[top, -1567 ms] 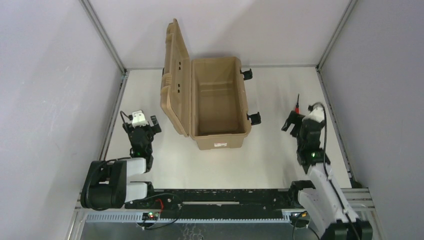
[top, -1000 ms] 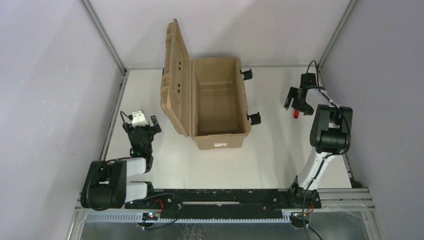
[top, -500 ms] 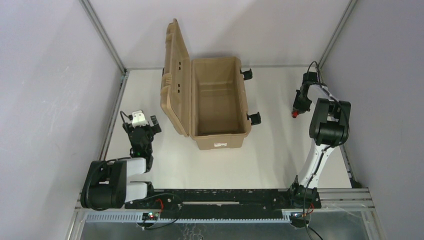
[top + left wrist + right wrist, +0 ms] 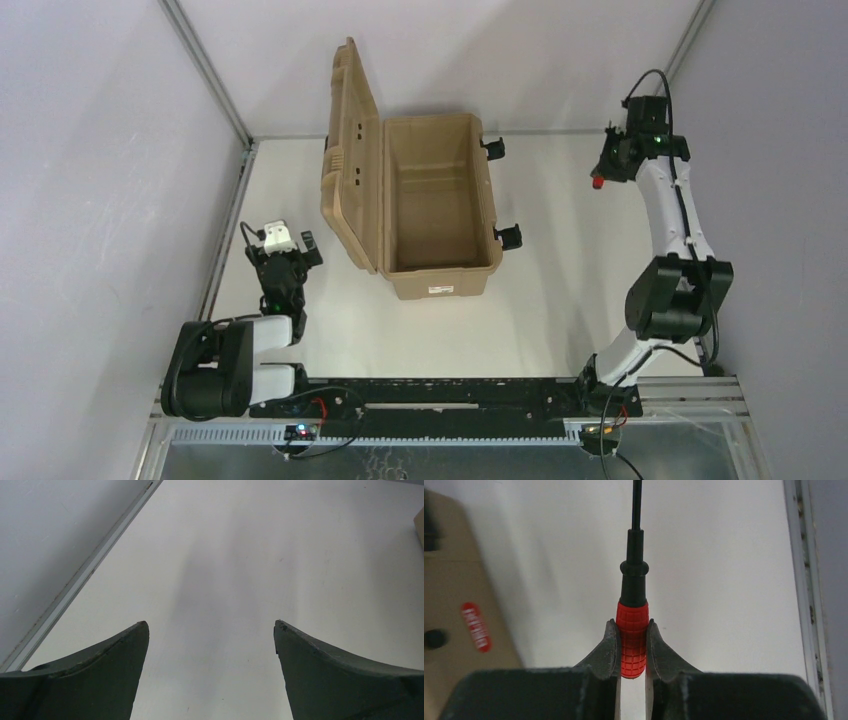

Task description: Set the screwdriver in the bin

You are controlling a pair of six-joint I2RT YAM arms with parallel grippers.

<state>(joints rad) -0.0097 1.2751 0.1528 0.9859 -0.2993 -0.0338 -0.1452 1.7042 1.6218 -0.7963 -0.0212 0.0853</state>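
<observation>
My right gripper [image 4: 631,625] is shut on the red handle of the screwdriver [image 4: 632,640], whose black collar and thin shaft point away from the wrist. In the top view the right gripper [image 4: 606,172] hangs raised at the far right, a red bit of the screwdriver [image 4: 597,183] showing at its tip, well right of the bin [image 4: 438,262]. The bin is a tan box with its ribbed lid [image 4: 349,150] standing open on the left side. My left gripper [image 4: 288,245] rests low at the near left, open, with nothing between its fingers [image 4: 115,660].
Black latches [image 4: 508,237] stick out on the bin's right side. A metal frame rail [image 4: 660,215] borders the table's right edge close under the right arm. Grey walls enclose the table on three sides. A corner of the bin [image 4: 459,630] shows at the left of the right wrist view.
The right gripper shut on the screwdriver, then lifted it off the table and carried it up toward the far right corner. The left arm has not moved.
</observation>
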